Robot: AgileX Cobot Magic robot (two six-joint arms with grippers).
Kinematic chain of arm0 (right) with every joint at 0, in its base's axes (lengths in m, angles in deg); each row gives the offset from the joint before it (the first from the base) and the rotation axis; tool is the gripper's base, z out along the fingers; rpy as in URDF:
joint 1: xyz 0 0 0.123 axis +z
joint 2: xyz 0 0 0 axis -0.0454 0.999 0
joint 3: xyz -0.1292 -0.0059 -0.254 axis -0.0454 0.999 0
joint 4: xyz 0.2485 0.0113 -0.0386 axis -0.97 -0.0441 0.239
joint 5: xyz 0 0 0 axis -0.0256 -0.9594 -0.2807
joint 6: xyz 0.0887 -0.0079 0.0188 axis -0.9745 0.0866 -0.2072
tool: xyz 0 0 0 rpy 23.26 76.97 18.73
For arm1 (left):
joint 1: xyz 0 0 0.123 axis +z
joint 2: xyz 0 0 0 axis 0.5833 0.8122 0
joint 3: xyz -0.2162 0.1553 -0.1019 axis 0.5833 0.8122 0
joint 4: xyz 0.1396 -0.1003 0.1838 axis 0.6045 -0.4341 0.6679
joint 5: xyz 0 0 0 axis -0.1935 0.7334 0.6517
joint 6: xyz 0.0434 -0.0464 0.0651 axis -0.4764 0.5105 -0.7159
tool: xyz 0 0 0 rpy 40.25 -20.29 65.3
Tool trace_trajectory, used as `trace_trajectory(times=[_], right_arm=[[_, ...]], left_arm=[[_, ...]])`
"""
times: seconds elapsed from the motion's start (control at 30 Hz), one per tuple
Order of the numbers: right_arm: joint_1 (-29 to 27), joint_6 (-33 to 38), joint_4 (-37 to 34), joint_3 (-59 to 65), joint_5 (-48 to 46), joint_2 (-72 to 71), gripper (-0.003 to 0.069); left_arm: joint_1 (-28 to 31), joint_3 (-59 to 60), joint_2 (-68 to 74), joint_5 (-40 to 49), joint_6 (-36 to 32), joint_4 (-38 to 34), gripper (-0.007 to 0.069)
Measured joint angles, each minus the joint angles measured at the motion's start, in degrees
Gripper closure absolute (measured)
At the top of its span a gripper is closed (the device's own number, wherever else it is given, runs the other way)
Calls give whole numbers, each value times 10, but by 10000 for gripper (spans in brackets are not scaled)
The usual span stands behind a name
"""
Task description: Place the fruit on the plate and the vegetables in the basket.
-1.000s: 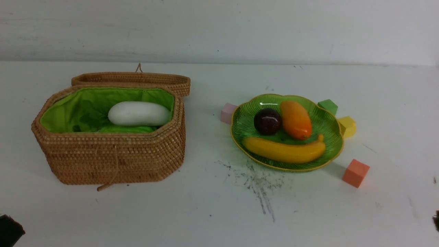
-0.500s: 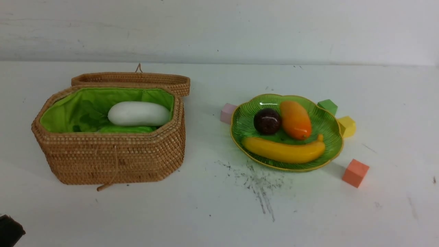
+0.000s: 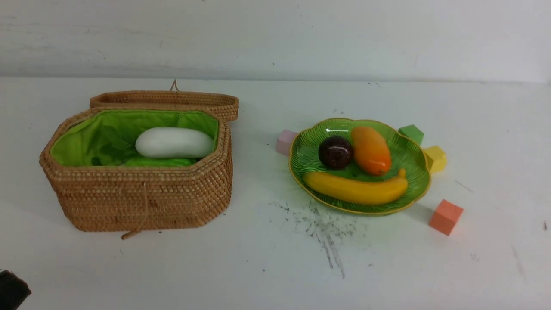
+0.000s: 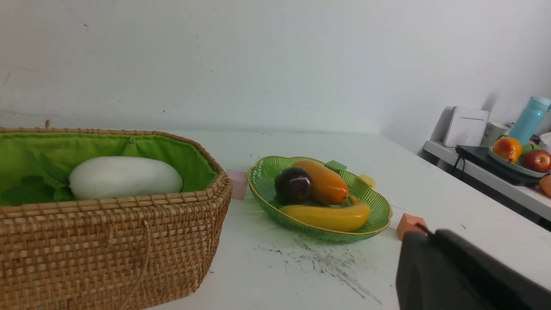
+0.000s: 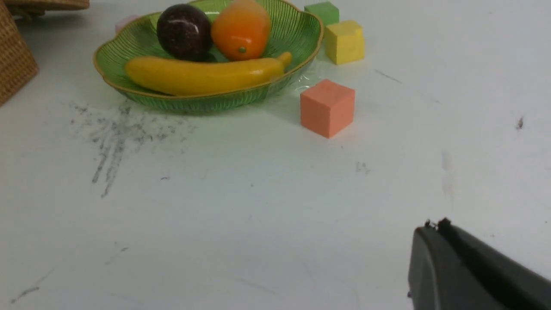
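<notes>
Banana (image 5: 202, 75), mango (image 5: 241, 30), mangosteen (image 5: 184, 30) on plate (image 5: 297, 38); orange cube (image 5: 327, 107) beside.

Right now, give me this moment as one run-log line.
plate: banana, mango, mangosteen | basket: lid open, radish visible | left hand: shut, empty | right hand: shut, empty

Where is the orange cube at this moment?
In the front view, the orange cube stands on the table on the robot's right side, just beside the near right edge of the plate and apart from it.
</notes>
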Motion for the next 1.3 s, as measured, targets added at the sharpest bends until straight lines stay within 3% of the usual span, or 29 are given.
trace_trajectory(times=[0.3, 1.13, 1.23, 1.3], right_arm=[[-7, -73, 16, -3, -10, -3, 671], [-7, -74, 16, -3, -11, -3, 656], [-7, -74, 16, -3, -11, -3, 654], [-7, -74, 16, -3, -11, -3, 652]], left_arm=[[0, 5, 0, 4, 0, 1, 607], [2, 13, 0, 9, -1, 3, 582], [48, 26, 0, 10, -31, -36, 587], [99, 32, 0, 3, -88, -91, 624]])
